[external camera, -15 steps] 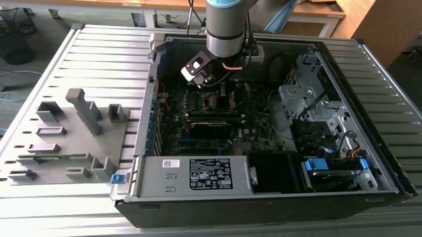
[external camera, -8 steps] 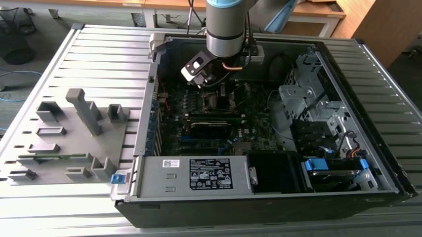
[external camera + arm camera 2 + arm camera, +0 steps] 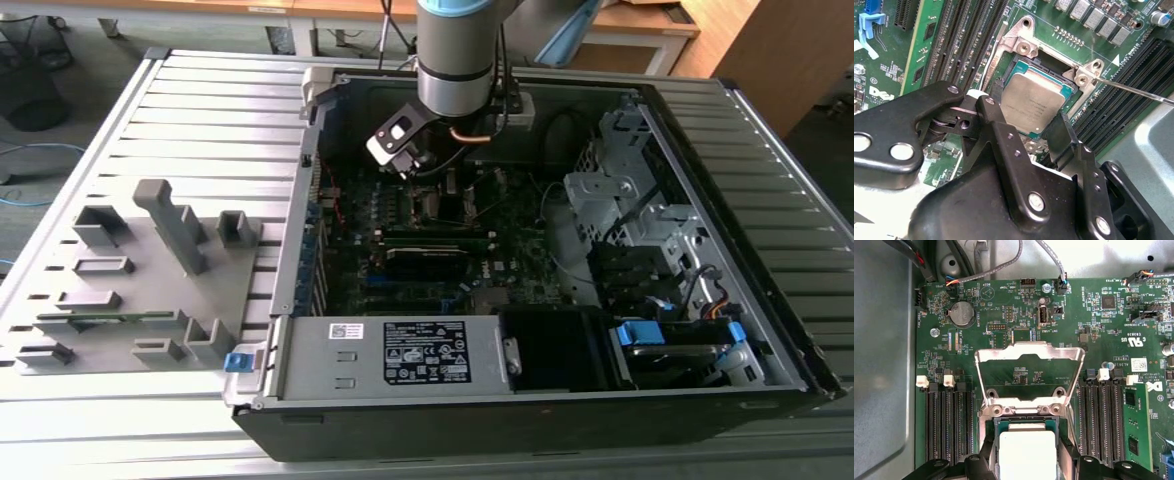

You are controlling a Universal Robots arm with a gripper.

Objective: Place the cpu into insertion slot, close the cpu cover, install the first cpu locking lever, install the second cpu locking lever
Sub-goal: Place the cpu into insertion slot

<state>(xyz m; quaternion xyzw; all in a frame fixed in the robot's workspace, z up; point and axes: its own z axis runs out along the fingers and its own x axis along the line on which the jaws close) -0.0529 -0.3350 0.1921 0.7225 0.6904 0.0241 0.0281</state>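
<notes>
My gripper hangs over the insertion slot on the green motherboard, deep in the open computer case. The cpu, a flat silver-grey square, lies level in the black socket with one black finger against one edge and the other finger against the opposite edge. In the first wrist view the cpu looks bright white between the fingers. Behind it the cpu cover, a metal frame with a square window, stands swung up. A thin metal locking lever sticks out beside the socket.
Long black memory slots flank the socket on both sides. A power supply and drive bays fill the case's near end. A grey fixture with upright blocks lies on the slatted table at the exterior view's left.
</notes>
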